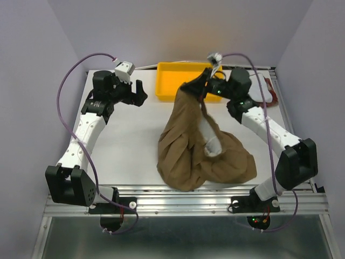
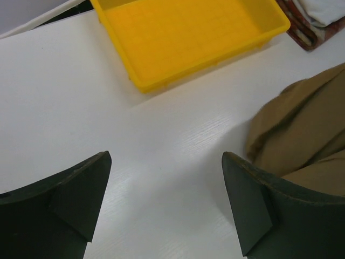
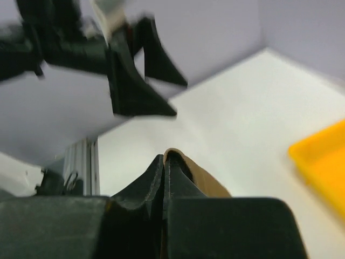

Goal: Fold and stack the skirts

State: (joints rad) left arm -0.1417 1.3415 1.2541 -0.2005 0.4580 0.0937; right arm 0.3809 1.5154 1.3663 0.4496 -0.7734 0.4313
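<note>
Tan-brown cloth dominates the scene: the tan-brown skirt (image 1: 183, 151) is pinched at one edge by the right gripper (image 1: 206, 82), whose jaws are clenched on a fold of it, as the right wrist view shows. The pinched part is lifted up beside the yellow tray (image 1: 172, 73), while the bulk is heaped, crumpled, on the counter (image 1: 129, 140) at centre right. A pale patch (image 1: 213, 145) is seen among the folds; whether it is lining or another garment cannot be told.

The left gripper (image 1: 137, 94) is held over bare counter with its jaws released and nothing between them, just left of the heap.

At the far right corner, the checked skirt (image 2: 302, 29) and the white skirt (image 2: 326, 11) are glimpsed together at the frame edge, the white one apparently on top; whether they are folded cannot be judged. No crease has yet been laid in the tan one, so its folding and stacking are judged to remain.
</note>
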